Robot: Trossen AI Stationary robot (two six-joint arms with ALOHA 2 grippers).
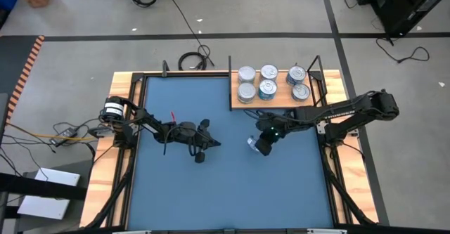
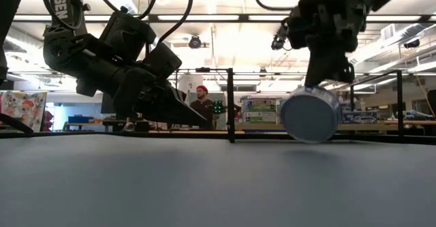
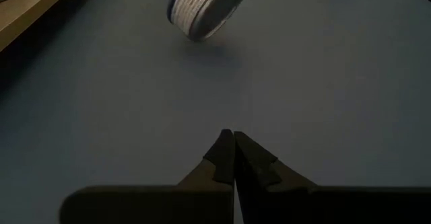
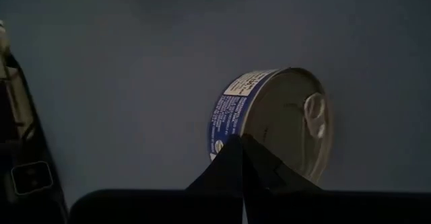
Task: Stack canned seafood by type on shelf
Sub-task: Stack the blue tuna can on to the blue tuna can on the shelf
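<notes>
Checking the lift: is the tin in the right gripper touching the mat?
Apart. In the low view the tin hangs tilted in the right gripper.

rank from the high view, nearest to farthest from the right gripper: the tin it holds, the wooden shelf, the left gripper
1. The tin, held tilted in the right gripper above the blue mat.
2. The wooden shelf, just beyond it at the table's far edge.
3. The left gripper, shut, across the mat to its left.
</notes>
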